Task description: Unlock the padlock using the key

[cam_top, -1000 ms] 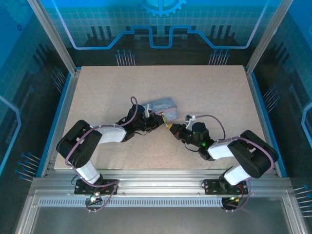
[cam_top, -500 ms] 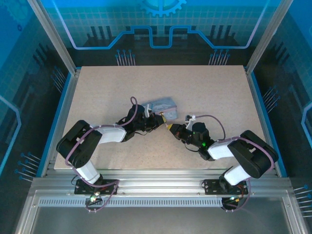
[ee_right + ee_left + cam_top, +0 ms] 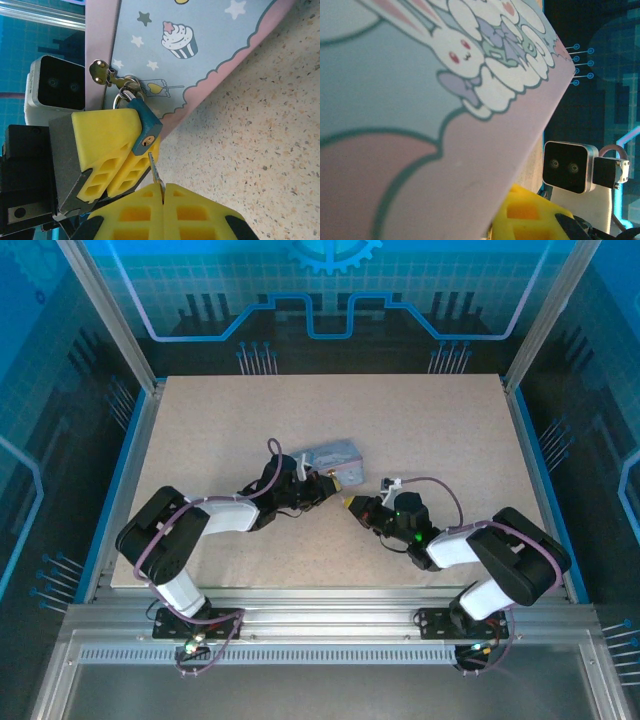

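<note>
Tabletop (image 3: 265, 130) open past tin (image 3: 200, 45) edge; key (image 3: 155, 172) tip just short of padlock (image 3: 146, 127).

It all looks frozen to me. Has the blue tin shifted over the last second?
No. The tin keeps its place, judged against the back edge of the table.

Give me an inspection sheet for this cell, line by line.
Surface: speckled beige table, with the tin on it.
Job's things: blue padlock hangs on the tin's hasp; key points at the keyhole, tip just short of it, not inserted.
Clutter: nothing seen.
Grippers: left gripper shut on the padlock; right gripper shut on the key.
Cables: purple cables loop along both arms.
Surroundings: blue-lit walls, metal frame.
</note>
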`<state>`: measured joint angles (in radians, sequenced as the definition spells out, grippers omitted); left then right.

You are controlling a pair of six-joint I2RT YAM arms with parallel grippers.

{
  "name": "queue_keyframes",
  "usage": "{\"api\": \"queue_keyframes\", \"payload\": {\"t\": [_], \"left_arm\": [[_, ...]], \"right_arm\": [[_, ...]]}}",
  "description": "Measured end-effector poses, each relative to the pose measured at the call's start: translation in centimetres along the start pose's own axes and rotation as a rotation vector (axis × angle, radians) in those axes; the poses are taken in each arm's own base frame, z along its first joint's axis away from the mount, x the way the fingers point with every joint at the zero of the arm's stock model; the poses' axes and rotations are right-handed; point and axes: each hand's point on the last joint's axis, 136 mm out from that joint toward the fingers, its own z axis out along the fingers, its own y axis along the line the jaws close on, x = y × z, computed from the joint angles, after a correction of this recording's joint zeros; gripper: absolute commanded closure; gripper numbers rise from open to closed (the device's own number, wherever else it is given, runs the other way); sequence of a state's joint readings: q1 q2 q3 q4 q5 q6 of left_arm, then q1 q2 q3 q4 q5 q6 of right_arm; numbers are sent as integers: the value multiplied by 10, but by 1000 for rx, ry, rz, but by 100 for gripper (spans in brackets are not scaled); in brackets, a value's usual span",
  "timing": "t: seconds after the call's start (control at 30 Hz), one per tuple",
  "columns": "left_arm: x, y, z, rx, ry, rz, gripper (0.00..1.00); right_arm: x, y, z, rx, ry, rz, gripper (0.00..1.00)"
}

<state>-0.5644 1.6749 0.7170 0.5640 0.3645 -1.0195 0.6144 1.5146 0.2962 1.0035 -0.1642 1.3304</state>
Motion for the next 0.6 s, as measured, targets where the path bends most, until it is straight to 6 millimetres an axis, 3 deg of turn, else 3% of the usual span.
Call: {"api": "queue_keyframes", "payload": {"t": [0.6], "left_arm": [[1, 3, 1, 14, -2, -16, 94]], "right_arm": [[-5, 10, 6, -18, -5, -16, 100]]}}
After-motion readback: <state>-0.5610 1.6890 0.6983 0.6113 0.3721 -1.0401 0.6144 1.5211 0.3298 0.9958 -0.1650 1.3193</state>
